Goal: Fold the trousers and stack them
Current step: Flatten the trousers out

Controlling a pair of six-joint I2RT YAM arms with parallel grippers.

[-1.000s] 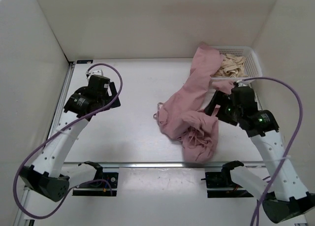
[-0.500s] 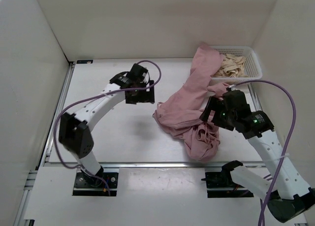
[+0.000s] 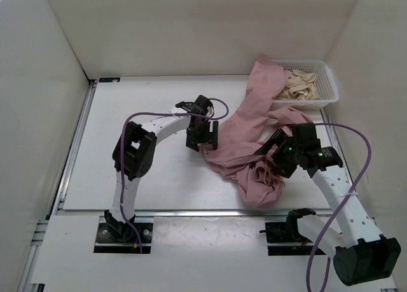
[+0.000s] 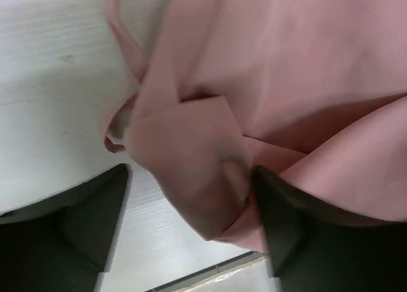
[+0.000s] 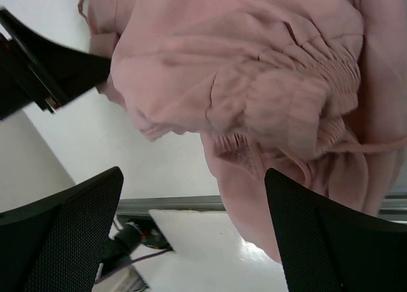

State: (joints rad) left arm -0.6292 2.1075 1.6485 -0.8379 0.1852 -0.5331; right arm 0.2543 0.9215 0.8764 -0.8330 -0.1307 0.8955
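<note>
Change since half a second ago: the left gripper (image 3: 205, 139) has swung right, from over bare table (image 3: 146, 107) to the left edge of the trousers (image 3: 238, 133); the right gripper (image 3: 272, 153) has shifted little.
Top view, trousers: a crumpled pink heap right of the table's centre, one leg trailing far and right up over the rim of the white basket (image 3: 325, 82).
Top view, basket: in the far right corner, beige cloth (image 3: 299, 85) inside.
Top view, left arm: stretched far and right, its tip at the heap's left edge.
Top view, right arm: bent in from the near right, tip against the heap's right side.
Left wrist view, left gripper (image 4: 189, 174): released, dark fingers (image 4: 89, 222) spread wide, a folded corner of the trousers (image 4: 191, 139) lying between them over the pale table (image 4: 44, 63).
Right wrist view, right gripper (image 5: 194, 174): released, fingers (image 5: 70, 228) wide apart, nothing clamped.
Right wrist view, trousers (image 5: 241, 69): bunched beyond the fingertips, gathered waistband and a thin cord showing at the right.
</note>
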